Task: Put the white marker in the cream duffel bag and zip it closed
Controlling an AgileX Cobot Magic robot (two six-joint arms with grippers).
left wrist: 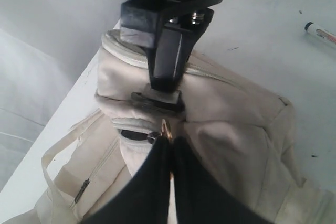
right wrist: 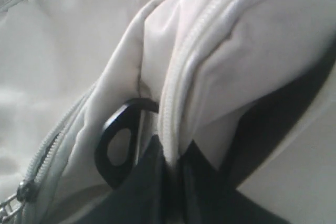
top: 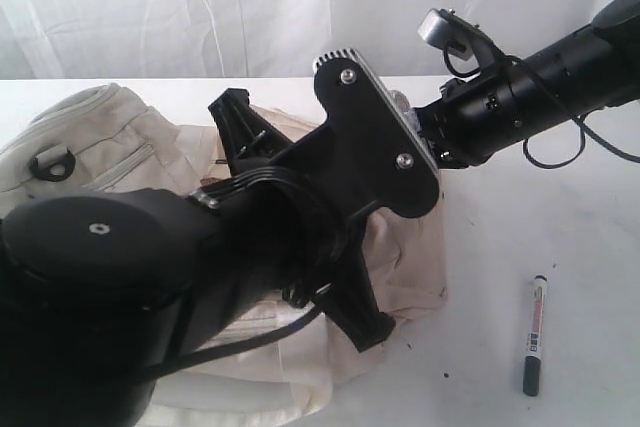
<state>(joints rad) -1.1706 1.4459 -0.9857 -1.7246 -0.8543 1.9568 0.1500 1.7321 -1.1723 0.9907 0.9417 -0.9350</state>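
Observation:
The cream duffel bag (top: 110,137) lies on the white table, mostly covered by my left arm. My left gripper (left wrist: 169,142) is shut on a small brass zipper pull (left wrist: 166,128) at the top of the bag (left wrist: 236,140). My right gripper (right wrist: 173,153) is shut on the zipper-lined rim of the bag (right wrist: 79,51) at its end, beside a black strap ring (right wrist: 118,148). From the left wrist view, that right gripper (left wrist: 160,95) pinches the bag's end just beyond the pull. The white marker (top: 535,335) lies loose on the table to the right, apart from both grippers.
The bag's front pocket zipper (left wrist: 81,191) and a pale webbing handle (left wrist: 52,156) hang toward the table edge (left wrist: 63,108). A second strap ring (top: 52,162) sits at the bag's far left end. A white curtain (top: 200,7) hangs behind the table.

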